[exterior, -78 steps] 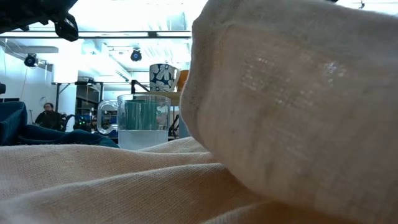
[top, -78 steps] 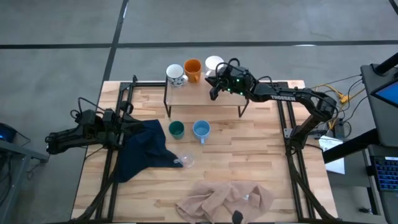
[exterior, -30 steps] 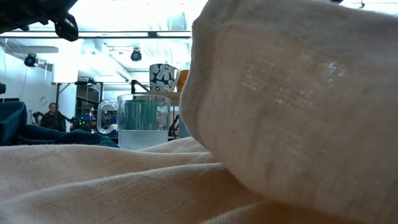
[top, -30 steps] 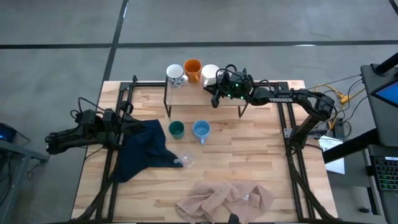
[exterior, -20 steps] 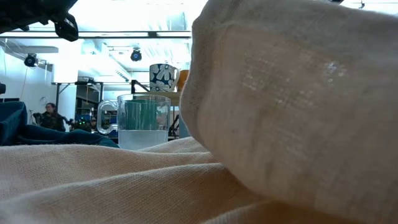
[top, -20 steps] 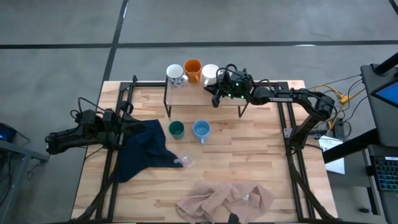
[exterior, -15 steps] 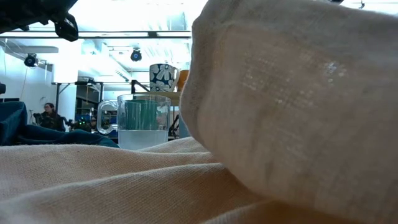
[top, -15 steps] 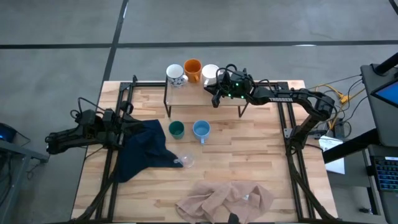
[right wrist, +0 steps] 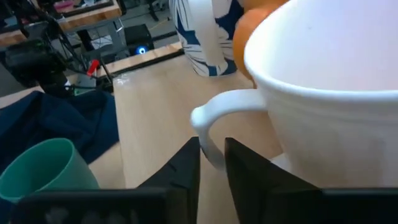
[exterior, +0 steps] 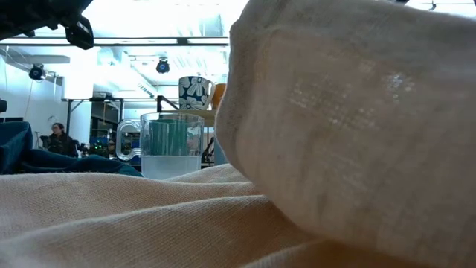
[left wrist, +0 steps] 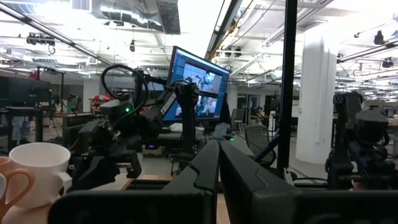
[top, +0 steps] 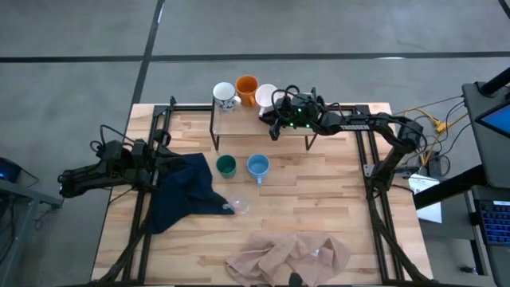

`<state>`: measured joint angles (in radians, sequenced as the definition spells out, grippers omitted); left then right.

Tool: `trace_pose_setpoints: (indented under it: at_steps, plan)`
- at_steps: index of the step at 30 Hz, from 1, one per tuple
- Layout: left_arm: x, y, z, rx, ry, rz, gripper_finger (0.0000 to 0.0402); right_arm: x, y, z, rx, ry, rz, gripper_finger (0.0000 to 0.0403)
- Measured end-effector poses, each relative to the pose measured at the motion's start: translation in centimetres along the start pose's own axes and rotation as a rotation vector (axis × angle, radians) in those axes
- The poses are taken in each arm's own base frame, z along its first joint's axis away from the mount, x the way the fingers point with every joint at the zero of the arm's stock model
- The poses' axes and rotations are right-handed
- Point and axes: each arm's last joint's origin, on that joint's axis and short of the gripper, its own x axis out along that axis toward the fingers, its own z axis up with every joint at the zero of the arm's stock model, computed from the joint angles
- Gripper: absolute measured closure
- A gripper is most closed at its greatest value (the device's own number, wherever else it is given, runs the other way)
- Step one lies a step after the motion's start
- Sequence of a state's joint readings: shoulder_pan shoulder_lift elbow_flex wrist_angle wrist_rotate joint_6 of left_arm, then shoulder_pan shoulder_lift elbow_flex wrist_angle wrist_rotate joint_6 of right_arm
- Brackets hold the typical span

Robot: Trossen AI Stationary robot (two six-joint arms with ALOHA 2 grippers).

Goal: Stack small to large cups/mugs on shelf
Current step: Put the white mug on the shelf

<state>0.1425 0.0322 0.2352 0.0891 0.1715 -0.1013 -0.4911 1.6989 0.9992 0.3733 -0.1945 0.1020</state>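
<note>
3 mugs stand on the shelf (top: 263,127): patterned (top: 225,96), orange (top: 247,88), white (top: 267,96). Right pincer (right wrist: 212,163) sits slightly apart around the white mug's handle, apparently not clamping. Left pincer (left wrist: 218,163), closed together, waits at the counter's (top: 319,207) left edge.

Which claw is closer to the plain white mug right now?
Right. The right claw is at the white mug on the shelf, its fingers at the handle. The left claw sits far off at the table's left edge, by the dark blue cloth.
</note>
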Motion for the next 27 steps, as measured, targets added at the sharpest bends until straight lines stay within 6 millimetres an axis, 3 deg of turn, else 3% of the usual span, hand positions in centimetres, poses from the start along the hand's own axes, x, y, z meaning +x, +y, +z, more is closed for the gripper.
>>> trace_pose_setpoints:
  at_steps: [7,27]
  plan:
    - [0.0,0.0,0.0,0.0,0.0,0.0,0.0402,0.1,0.1,1.2,-0.026,-0.031,-0.001,0.03]
    - [0.0,0.0,0.0,-0.025,0.0,0.0,0.0402,0.1,0.1,1.3,-0.024,-0.013,-0.005,0.0298]
